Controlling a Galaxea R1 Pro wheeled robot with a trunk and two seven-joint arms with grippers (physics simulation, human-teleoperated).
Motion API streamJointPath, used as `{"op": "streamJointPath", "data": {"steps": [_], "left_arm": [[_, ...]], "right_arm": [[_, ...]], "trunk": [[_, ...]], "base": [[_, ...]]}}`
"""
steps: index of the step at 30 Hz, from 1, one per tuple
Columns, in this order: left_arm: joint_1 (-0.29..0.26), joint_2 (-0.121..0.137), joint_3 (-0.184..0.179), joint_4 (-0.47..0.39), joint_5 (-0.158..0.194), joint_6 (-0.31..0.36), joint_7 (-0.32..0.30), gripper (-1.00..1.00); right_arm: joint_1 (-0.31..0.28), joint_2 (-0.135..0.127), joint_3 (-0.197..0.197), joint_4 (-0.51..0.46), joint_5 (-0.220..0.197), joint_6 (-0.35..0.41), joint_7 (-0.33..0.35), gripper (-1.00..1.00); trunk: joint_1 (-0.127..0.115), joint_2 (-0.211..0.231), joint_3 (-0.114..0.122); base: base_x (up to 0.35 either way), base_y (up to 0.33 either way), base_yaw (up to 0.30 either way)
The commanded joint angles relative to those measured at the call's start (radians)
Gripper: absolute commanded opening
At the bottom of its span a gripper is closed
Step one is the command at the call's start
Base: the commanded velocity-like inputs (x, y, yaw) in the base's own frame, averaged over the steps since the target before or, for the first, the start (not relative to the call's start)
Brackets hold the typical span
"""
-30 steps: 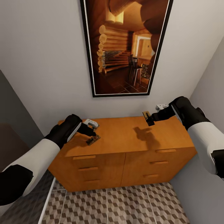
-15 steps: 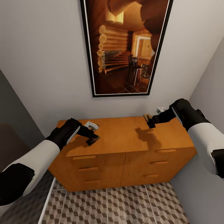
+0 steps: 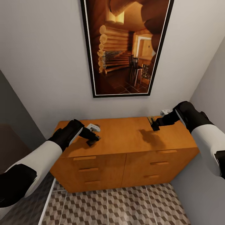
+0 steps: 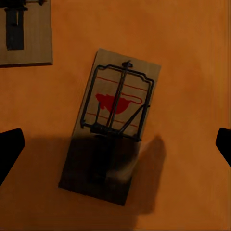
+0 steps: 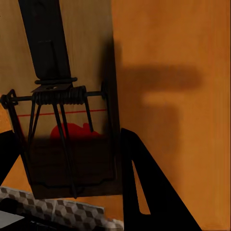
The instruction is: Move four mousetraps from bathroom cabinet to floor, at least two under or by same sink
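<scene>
Now I'm lowering the left tool (image 4: 115,144), jaws apart, over a trap (image 4: 113,127) near the cabinet's (image 3: 125,147) left edge; right tool (image 3: 153,124) is carrying another, clamped. Next: close, lift.

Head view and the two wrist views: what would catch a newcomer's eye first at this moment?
The tall framed picture of a log-cabin interior on the wall above the cabinet. Then the two black-and-white arms over the cabinet top: the right gripper holds a mousetrap above its back right part, and the left gripper, open, hovers over another mousetrap lying flat near the left front.
</scene>
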Motion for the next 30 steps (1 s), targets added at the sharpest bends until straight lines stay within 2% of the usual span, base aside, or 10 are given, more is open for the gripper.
{"op": "streamJointPath", "data": {"steps": [1, 4, 6, 11, 30], "left_arm": [[-0.001, 0.007, -0.002, 0.002, -0.002, 0.010, 0.000, 1.00], [-0.001, 0.024, 0.005, 0.009, 0.005, 0.011, 0.001, 1.00], [-0.001, 0.028, 0.006, 0.010, 0.014, 0.022, 0.002, 1.00], [0.000, 0.029, 0.007, 0.009, 0.016, 0.050, 0.004, 1.00], [0.000, 0.032, 0.005, -0.010, 0.013, 0.125, 0.009, 1.00]], "right_arm": [[-0.001, 0.004, 0.004, 0.005, 0.008, 0.002, 0.004, -1.00], [-0.002, 0.013, 0.004, 0.013, 0.011, 0.002, 0.010, -1.00], [-0.002, 0.005, 0.005, 0.015, 0.013, 0.002, 0.014, -1.00], [-0.002, -0.009, 0.005, 0.018, 0.016, 0.002, 0.018, -1.00], [-0.002, -0.014, 0.004, 0.024, 0.017, 0.002, 0.017, -1.00]], "trunk": [[0.000, -0.001, -0.002], [0.000, -0.001, -0.002], [0.000, -0.001, -0.002], [0.000, -0.001, -0.002], [0.000, -0.001, -0.002]], "base": [[0.000, 0.000, 0.000], [0.000, 0.000, 0.000], [0.000, 0.000, 0.000], [0.000, 0.000, 0.000], [0.000, 0.000, 0.000]]}}
